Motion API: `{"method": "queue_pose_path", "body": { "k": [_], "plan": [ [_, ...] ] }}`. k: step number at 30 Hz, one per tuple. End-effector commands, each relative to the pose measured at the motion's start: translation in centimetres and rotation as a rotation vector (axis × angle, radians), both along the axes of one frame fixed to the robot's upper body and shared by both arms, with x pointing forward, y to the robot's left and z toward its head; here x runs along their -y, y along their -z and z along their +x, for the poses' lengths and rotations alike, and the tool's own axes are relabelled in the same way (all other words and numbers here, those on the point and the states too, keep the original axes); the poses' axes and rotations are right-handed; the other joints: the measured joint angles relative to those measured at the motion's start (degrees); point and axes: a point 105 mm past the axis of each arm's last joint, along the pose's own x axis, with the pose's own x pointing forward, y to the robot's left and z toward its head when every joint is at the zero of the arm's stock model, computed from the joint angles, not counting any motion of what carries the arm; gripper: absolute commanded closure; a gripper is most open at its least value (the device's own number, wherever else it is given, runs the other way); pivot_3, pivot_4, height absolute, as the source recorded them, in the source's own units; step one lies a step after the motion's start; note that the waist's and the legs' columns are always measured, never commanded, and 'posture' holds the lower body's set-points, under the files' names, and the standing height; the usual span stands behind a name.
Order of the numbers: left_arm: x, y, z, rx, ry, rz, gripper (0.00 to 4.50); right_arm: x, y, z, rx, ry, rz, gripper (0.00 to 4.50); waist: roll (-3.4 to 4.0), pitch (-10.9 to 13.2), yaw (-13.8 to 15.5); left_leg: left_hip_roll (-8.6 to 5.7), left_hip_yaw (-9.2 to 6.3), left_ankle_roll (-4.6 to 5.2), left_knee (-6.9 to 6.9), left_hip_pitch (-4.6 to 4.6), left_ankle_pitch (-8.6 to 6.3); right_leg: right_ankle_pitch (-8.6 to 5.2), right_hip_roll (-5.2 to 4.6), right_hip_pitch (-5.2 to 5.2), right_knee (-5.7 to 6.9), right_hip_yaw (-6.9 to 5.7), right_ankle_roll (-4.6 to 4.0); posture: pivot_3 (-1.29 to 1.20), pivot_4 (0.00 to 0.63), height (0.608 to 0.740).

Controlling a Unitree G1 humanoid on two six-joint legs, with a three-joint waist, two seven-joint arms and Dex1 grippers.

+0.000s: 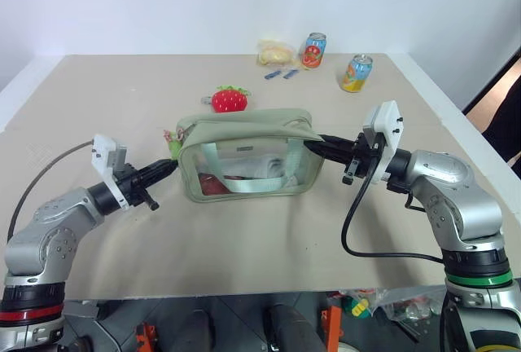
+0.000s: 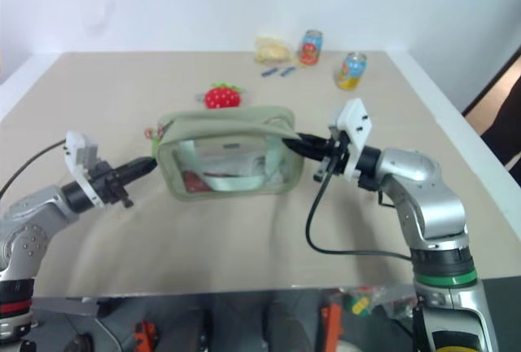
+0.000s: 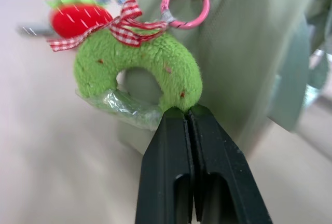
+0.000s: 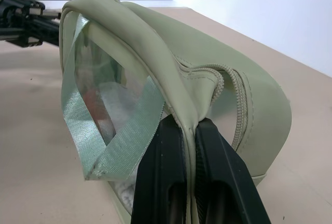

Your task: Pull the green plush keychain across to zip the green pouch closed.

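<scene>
Beige counter [image 1: 98, 107] under a white wall, and the green pouch [image 1: 244, 128] sits mid-surface, clear window toward the robot, with 2 arms reaching in from either end. Over on the left end, the left claw [image 3: 187, 114] has its 2 black fingers pressed together, nipping the lower edge of the green plush keychain [image 3: 137, 66], that fuzzy ring with a red gingham bow, hanging off a pink ring [image 3: 185, 5] at the pouch's corner. At the other end, the right claw [image 4: 189, 128] is clamped tight on a fold of the pouch's fabric at the seam, anchoring the bag. So the grasp looks made on both sides, and the pull itself is the step now due. That calls for the left claw to draw the charm along the top zipper toward the right arm's end, keeping the line of pull along the track while the right holds the pouch taut. Grip on the plush looks shallow, so it may slip. Strawberry plush [image 1: 229, 99] and 2 cans [image 1: 356, 72] sit well behind
</scene>
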Motion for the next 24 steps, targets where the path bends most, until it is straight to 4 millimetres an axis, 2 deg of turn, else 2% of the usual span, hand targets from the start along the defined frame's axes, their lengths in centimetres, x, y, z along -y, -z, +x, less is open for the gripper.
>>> {"method": "queue_pose_path", "body": {
  "k": [1,9,11,14,17,20,24],
  "plan": [
    [-0.4,-1.1,0.6,0.098,-0.038,0.051,4.46,-0.1,-1.5,-0.3,0.065,-0.007,-0.007,4.5,0.0,0.0,-0.03,0.0,0.0,0.0,0.0,0.0,0.0,0.0,0.0,0.0,0.0,0.0,0.0,0.0,0.15,0.74],
    [-0.3,-1.0,0.9,0.135,-0.054,0.075,4.46,-0.2,-1.6,-0.3,0.068,-0.012,-0.013,4.5,0.0,0.0,-0.03,0.01,0.03,0.0,0.0,-0.01,0.0,0.11,-0.01,-0.01,0.0,0.02,0.19,0.0,0.15,0.74],
    [-0.5,-1.7,0.9,0.167,-0.074,0.079,4.46,-0.2,-1.6,-0.3,0.069,-0.013,-0.015,4.5,0.0,0.0,-0.03,0.01,0.03,0.0,0.0,0.0,0.0,0.11,-0.01,-0.01,0.0,0.03,0.19,0.0,0.15,0.74],
    [-0.5,-4.5,0.6,0.245,-0.072,0.082,4.46,0.0,-1.5,-0.3,0.068,-0.011,-0.017,4.5,0.0,0.0,-0.01,0.01,0.03,0.0,0.0,0.0,0.0,0.11,0.0,-0.01,0.0,0.02,0.19,0.0,0.15,0.74],
    [1.8,-7.9,0.1,0.333,0.019,0.103,4.46,0.1,-1.4,-0.3,0.061,-0.014,-0.023,4.5,-0.04,0.02,-0.01,0.0,-0.01,0.0,0.02,-0.03,0.0,0.13,0.0,0.0,-0.01,0.0,0.22,0.0,0.15,0.74],
    [4.3,-9.9,0.0,0.38,0.108,0.124,4.46,0.1,-1.2,-0.3,0.06,-0.019,-0.029,4.5,-0.04,0.02,0.01,-0.03,-0.01,0.0,0.03,-0.04,0.0,0.17,-0.01,0.01,-0.03,0.01,0.3,0.0,0.15,0.74],
    [7.4,-9.7,-0.4,0.354,0.262,0.206,4.46,-0.1,-1.2,-0.1,0.065,-0.028,-0.029,4.5,-0.03,0.02,-0.23,-0.08,0.04,0.0,0.02,0.0,0.0,0.19,-0.02,0.05,-0.06,0.11,0.36,0.0,0.15,0.74]
  ]
}}
